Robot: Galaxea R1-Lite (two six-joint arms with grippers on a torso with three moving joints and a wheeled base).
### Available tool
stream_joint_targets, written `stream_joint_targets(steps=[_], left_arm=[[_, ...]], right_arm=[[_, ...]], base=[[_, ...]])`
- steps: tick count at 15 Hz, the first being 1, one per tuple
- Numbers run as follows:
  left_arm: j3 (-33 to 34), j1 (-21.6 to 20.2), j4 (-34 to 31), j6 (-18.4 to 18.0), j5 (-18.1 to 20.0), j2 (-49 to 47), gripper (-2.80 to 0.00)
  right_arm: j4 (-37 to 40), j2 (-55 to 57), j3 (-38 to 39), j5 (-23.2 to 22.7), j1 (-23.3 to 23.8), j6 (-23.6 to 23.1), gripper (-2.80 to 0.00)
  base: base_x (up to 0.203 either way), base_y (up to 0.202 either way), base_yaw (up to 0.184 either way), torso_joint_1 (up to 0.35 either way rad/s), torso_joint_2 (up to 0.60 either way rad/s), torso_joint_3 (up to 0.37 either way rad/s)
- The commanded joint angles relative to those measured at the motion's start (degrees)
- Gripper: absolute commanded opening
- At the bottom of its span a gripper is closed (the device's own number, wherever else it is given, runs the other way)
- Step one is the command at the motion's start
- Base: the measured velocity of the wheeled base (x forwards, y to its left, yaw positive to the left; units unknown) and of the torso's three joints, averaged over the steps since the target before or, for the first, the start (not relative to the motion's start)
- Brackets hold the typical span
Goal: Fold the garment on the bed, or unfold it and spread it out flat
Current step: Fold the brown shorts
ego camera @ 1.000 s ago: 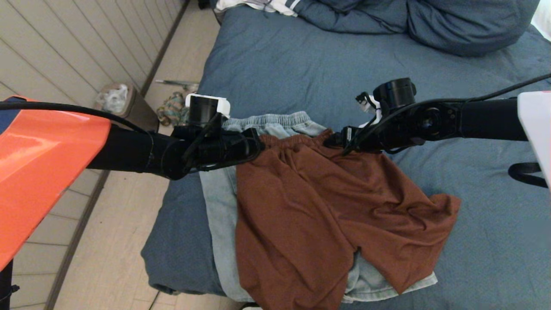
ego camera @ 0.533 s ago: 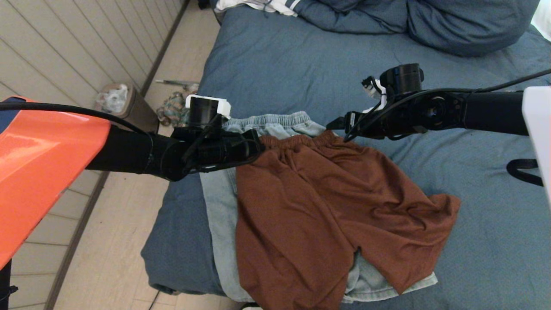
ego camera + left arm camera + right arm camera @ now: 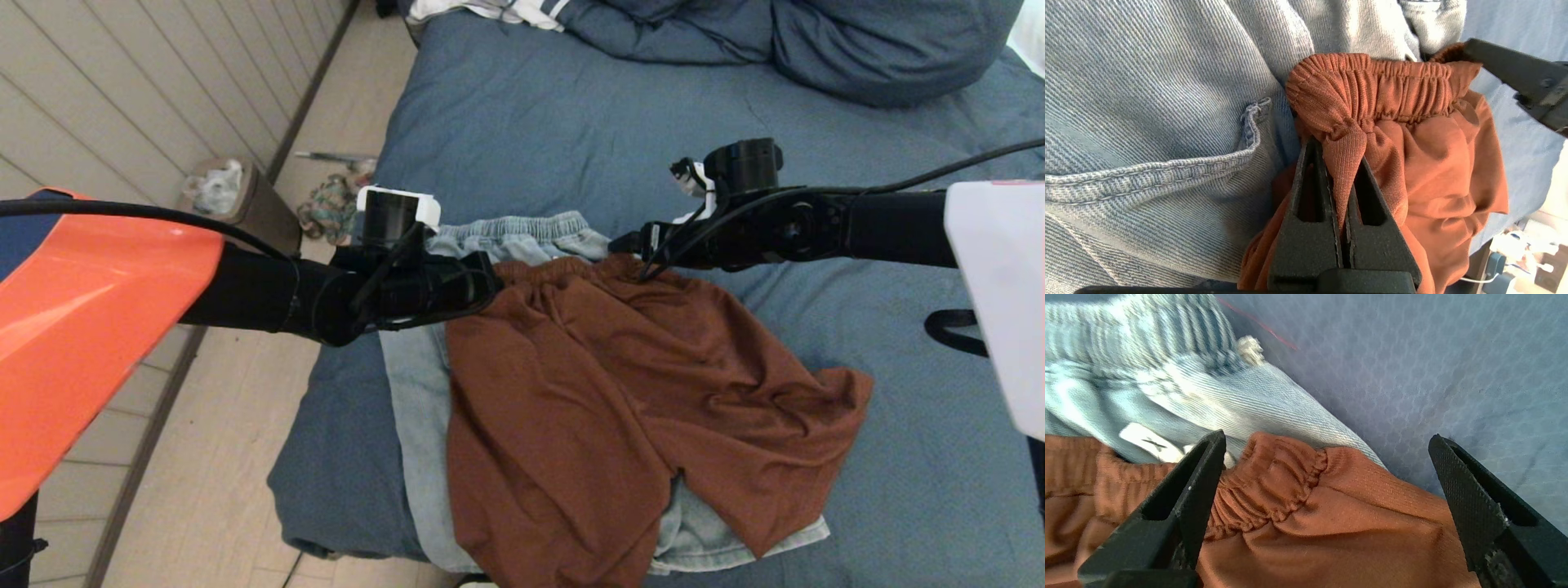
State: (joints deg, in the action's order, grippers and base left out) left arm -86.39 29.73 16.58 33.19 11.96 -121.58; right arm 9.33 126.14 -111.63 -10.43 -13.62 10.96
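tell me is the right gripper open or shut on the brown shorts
Open: the right gripper has its fingers spread wide around the brown shorts' waistband corner.

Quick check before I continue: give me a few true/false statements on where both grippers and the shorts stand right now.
1. The left gripper is shut on the waistband of the rust-brown shorts. True.
2. The right gripper is clamped on the waistband. False: its jaws stand wide open at the other waistband corner, holding nothing.
3. The rust-brown shorts lie on top of light denim shorts. True.
4. The denim shorts lie on the floor. False: they are on the bed.
5. The rust-brown shorts are folded in half. False: both legs lie spread out.
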Motion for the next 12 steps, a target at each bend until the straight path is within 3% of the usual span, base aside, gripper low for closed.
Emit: stream_joint_targets(steps=[1,3,4,12], left_arm=[[-0.1,0.0,0.1,0.2,0.1,-0.3,-2.80],[0.0,0.0,0.2,0.2,0.1,-0.4,-2.80],[-0.1,0.0,0.2,0.2,0.1,-0.7,-2.80],[-0.1,0.1,0.5,0.4,0.0,0.5,-2.80]], right_arm=[[-1.6,2.3,0.0,0.1,-0.4,-0.4,0.00],[-4.0,3.2,0.0,0.1,-0.4,-0.2,0.00],[-4.2,3.5,-0.1,0.2,-0.5,-0.4,-2.80],[-4.5,-0.4,0.0,1.8,-1.3,-0.4,-2.80]], base=[[0.000,0.000,0.000,0.000,0.00,0.000],[0.000,0.000,0.000,0.000,0.00,0.000],[0.000,0.000,0.000,0.000,0.00,0.000],[0.000,0.000,0.000,0.000,0.00,0.000]])
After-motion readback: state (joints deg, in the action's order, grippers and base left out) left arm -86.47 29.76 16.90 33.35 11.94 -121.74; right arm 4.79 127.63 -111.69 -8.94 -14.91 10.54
